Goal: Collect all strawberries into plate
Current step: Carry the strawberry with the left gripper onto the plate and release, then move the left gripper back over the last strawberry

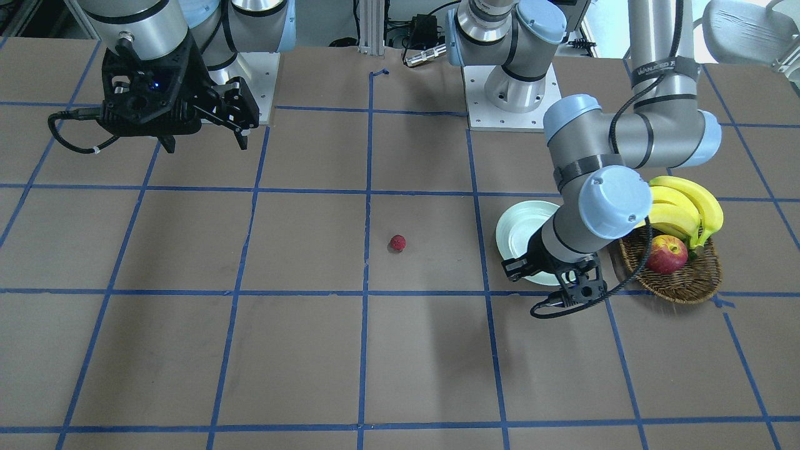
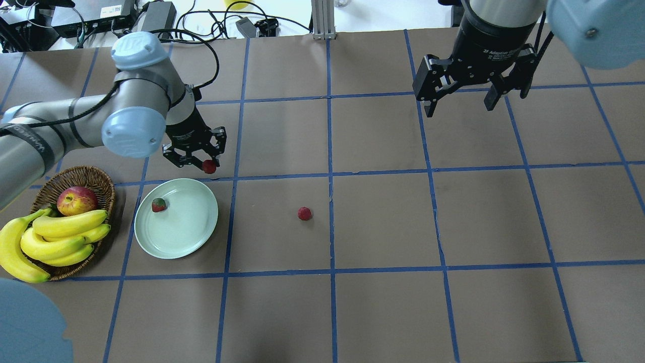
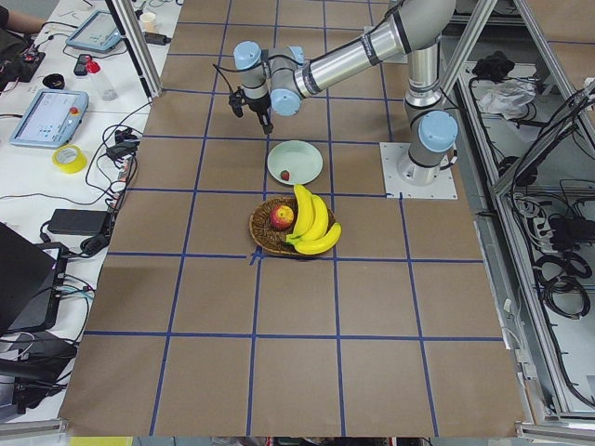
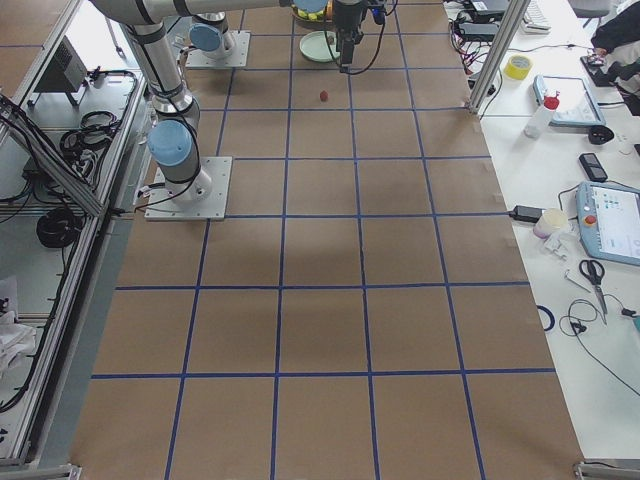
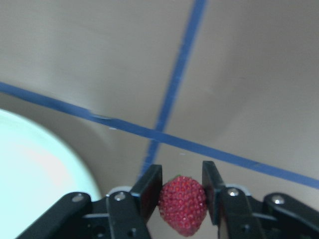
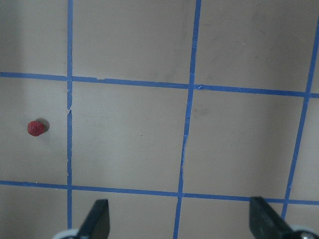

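One strawberry (image 5: 182, 205) pinched in the left claw (image 5: 181, 186), just beyond the far rim of the plate (image 2: 201, 237); pull back robotward to release. Right claw (image 2: 459, 110) wide, empty.

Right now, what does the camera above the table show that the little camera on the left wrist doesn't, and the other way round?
Only the overhead view: the plated strawberry, the loose strawberry on the table, the basket with the apple and bananas, and the right gripper, open above the table.
Only the left wrist view: a close look at the left gripper, its two fingers pressed against opposite sides of the held strawberry.
Both: that held strawberry, part of the plate, and the blue tape lines.
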`<state>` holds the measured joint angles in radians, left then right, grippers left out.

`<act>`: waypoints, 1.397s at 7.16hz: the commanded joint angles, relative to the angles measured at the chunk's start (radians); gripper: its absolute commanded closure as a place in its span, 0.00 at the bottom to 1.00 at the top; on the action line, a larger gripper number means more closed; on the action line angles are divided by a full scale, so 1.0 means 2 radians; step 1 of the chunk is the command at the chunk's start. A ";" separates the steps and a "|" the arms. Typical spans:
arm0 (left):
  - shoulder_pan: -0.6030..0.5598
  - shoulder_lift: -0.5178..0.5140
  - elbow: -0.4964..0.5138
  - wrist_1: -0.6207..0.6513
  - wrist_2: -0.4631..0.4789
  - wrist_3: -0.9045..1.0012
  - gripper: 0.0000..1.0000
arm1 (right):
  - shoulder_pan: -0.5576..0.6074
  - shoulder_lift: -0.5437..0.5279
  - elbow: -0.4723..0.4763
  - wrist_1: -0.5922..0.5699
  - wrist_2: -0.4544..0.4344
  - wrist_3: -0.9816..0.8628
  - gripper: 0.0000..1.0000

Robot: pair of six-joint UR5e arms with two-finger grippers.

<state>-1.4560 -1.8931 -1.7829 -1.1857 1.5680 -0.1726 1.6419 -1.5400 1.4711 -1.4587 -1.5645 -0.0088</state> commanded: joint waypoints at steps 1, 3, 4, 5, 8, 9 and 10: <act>0.064 0.016 -0.023 -0.043 0.046 0.124 1.00 | 0.000 -0.002 0.004 0.008 0.000 0.001 0.00; 0.064 0.012 -0.049 -0.035 0.034 0.104 0.27 | 0.001 -0.018 0.023 0.002 0.000 0.002 0.00; 0.061 0.014 -0.049 -0.034 0.006 0.083 0.00 | 0.001 -0.023 0.028 0.000 0.001 0.002 0.00; 0.057 0.018 -0.044 -0.032 -0.015 0.064 0.00 | 0.001 -0.018 0.029 -0.021 0.002 0.001 0.00; -0.032 0.022 -0.027 -0.009 -0.068 -0.073 0.00 | -0.008 -0.012 0.026 -0.059 0.002 0.001 0.00; -0.069 0.012 -0.027 0.034 -0.076 -0.116 0.00 | -0.013 -0.012 0.026 -0.058 0.003 0.001 0.00; -0.098 0.007 -0.028 0.059 -0.115 -0.185 0.00 | -0.013 -0.013 0.027 -0.053 0.003 0.001 0.00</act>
<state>-1.5734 -1.8644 -1.8393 -1.1381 1.4065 -0.3923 1.6206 -1.5645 1.5243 -1.5725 -1.5591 -0.0073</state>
